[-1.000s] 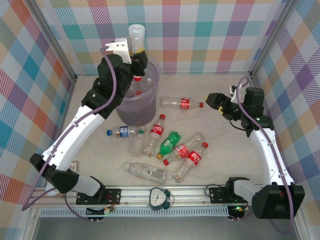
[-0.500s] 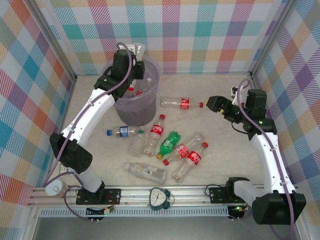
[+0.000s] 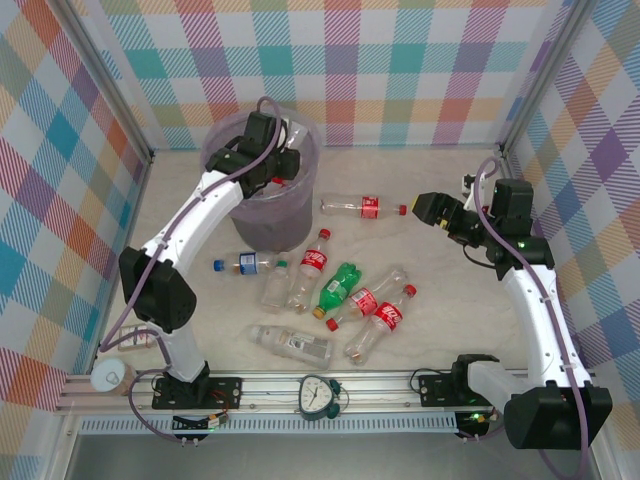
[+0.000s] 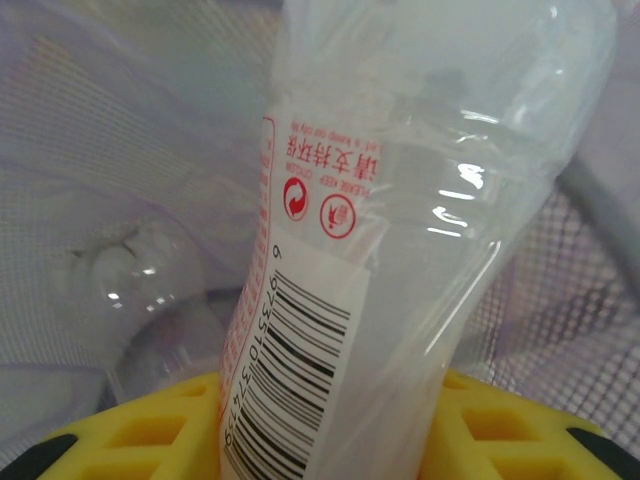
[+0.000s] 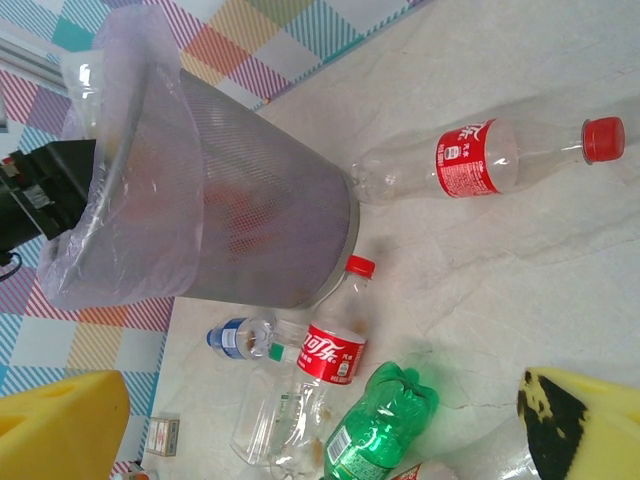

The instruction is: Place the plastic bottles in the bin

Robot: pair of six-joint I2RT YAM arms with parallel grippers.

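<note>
While the left gripper (image 3: pixel 278 165) is hanging right over the mouth of the bin (image 3: pixel 262 228), its yellow fingers (image 4: pixel 150 435) are clamping tight on a clear bottle (image 4: pixel 400 200) with a white barcode label. That bottle is sitting inside the rim, with the lilac bag and the mesh wall showing all around it in the left wrist view. Something clear and rounded is lying lower down in the bag, but I can't tell exactly what.

Just right of the bin, a red-labelled bottle (image 3: pixel 362 207) is lying on its side on the table (image 3: pixel 450 300), pointing its red cap at the right gripper (image 3: pixel 428 207). That one is hovering high above the table, well away from the cap, its fingers (image 5: pixel 60 425) spreading wide apart with nothing between them.

In front of the bin the rest are lying in a loose cluster: a blue-capped bottle (image 3: pixel 243 264), three red-capped bottles (image 3: pixel 312 265), a green bottle (image 3: pixel 340 288), and a pale bottle (image 3: pixel 290 343) closest to the arm bases. A little clock (image 3: pixel 318 395) is sitting on the rail at the near edge.
</note>
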